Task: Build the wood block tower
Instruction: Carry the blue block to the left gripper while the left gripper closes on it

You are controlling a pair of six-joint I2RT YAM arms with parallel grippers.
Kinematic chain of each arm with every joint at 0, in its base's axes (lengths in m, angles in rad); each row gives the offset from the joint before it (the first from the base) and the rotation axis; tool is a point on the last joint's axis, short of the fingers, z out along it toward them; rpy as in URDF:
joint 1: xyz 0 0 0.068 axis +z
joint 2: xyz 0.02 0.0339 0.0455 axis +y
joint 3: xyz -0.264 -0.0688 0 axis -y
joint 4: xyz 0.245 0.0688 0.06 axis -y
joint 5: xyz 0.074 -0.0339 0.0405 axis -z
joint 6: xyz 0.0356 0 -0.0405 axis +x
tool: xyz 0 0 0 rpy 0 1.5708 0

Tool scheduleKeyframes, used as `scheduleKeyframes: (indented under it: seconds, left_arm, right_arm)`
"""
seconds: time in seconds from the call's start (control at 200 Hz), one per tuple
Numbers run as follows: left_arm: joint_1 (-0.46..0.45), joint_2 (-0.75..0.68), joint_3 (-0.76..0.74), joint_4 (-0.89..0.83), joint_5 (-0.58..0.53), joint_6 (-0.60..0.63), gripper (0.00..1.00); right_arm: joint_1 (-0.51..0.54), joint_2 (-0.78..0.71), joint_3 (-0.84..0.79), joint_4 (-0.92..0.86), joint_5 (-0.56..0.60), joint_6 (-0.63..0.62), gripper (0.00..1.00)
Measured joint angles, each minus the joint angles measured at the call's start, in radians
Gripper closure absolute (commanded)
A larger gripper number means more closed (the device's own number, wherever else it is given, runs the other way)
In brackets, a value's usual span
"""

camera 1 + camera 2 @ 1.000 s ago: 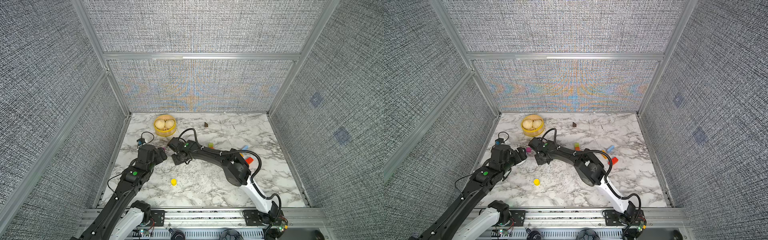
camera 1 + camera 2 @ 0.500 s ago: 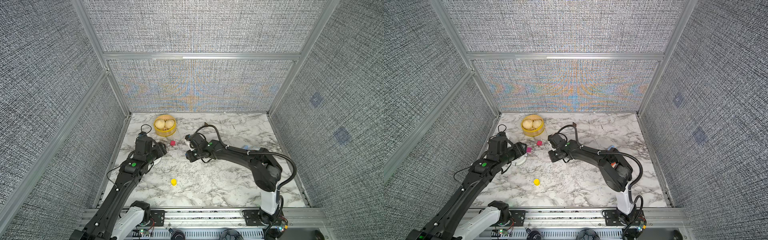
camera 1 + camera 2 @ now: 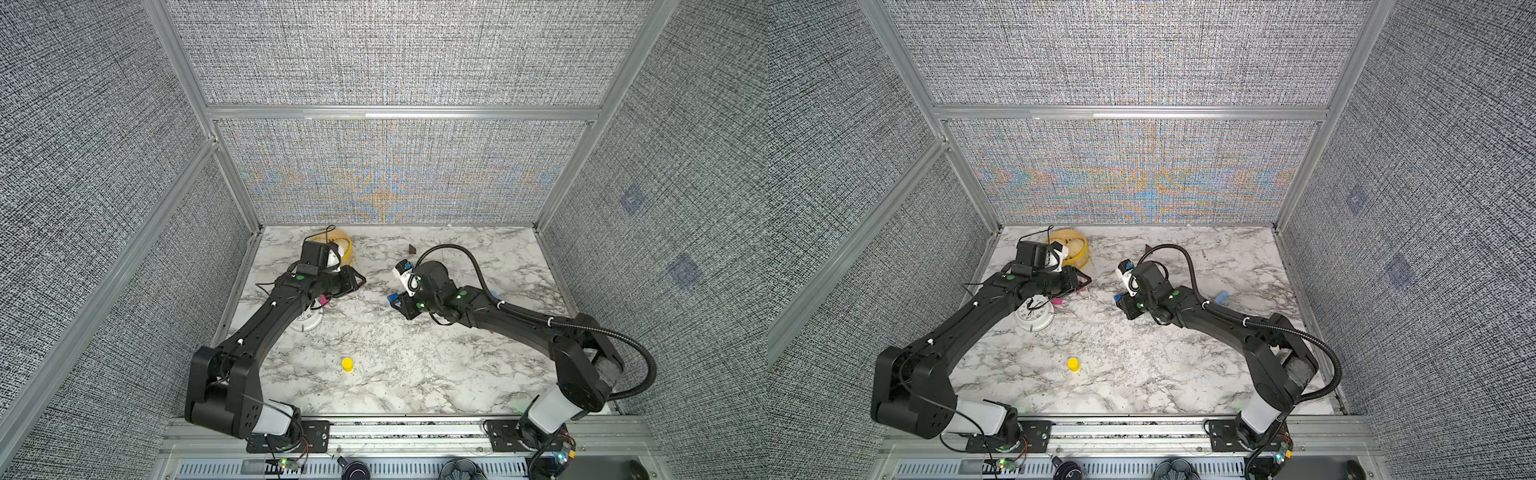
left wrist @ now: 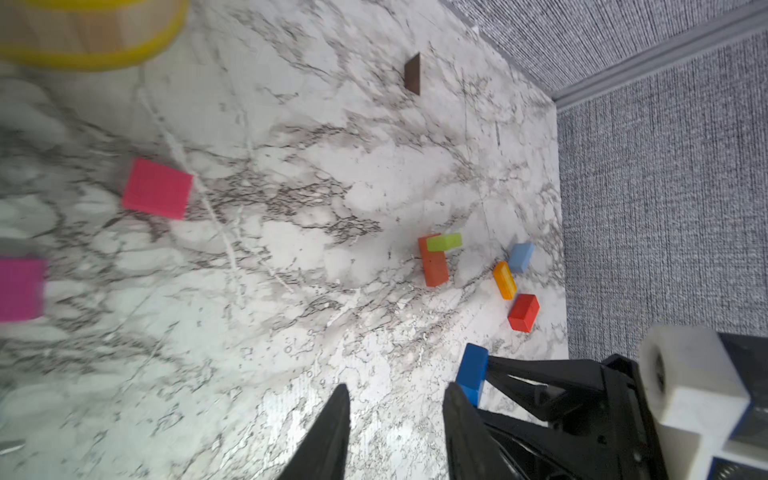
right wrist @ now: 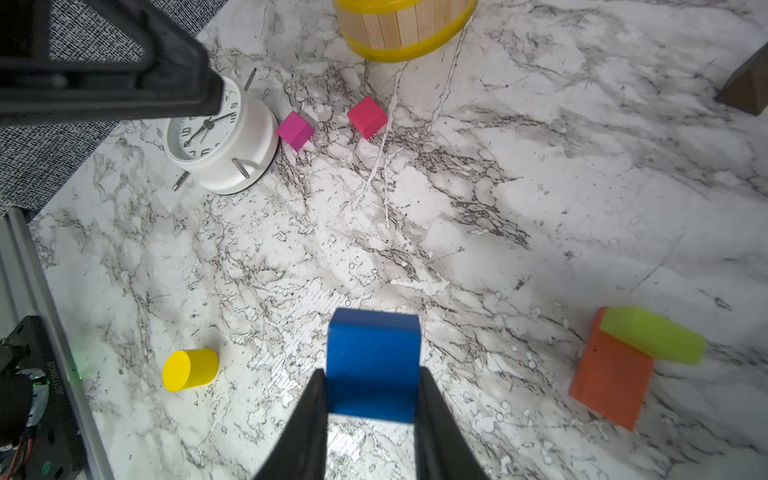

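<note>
White-and-grey marble table [image 3: 395,353] inside a booth: grey woven fabric walls [image 3: 374,62] on three sides, aluminium frame [image 3: 399,112] rails at the joins, rainbow moiré on the lower back panel. Right gripper [image 5: 371,374] over the table's middle, slightly toward the back, jaws clamped on the sides of a blue block [image 5: 372,345], seemingly off the surface. Left gripper [image 4: 397,388] over the back-left area, just beside the basket [image 3: 1081,249]. Its jaws are apart with a narrowish gap and nothing between them; left wrist view is motion-blurred. Other blocks lie loose on the table. Pink cube [image 5: 367,117] and magenta cube [image 5: 295,130] near each other but apart, in front of the basket. Magenta cube sits just beside the white clock [image 5: 216,137], dial facing up, near the left edge. Yellow cylinder [image 3: 347,364] alone toward the front edge, left of centre. Lime bar [image 5: 652,338] rests across one end of the orange bar [image 5: 609,374], right of centre. Further toward the right edge, close together: pale blue block [image 4: 520,257], amber bar [image 4: 504,280], red block [image 4: 523,312]; cannot tell whether they touch. Brown block [image 3: 412,249] alone near the back edge. Both arm bases bolted to a metal rail [image 3: 395,432] along the front edge.
</note>
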Motion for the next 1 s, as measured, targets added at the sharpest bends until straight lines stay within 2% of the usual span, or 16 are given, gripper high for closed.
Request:
scheduleKeyframes:
  seconds: [0.195,0.47,1.0]
  left_arm:
    - [-0.029,0.137,0.109,-0.001,0.089,0.034,0.60]
    - [-0.103,0.302,0.238,-0.006,0.172,0.074,0.66]
    - [-0.130,0.340,0.266,-0.018,0.245,0.108,0.67]
  right_arm:
    - [-0.028,0.001,-0.011,0.044,-0.050,-0.039,0.76]
    - [-0.068,0.006,-0.011,0.072,-0.105,-0.073,0.76]
    - [-0.106,0.012,-0.013,0.075,-0.121,-0.091,0.76]
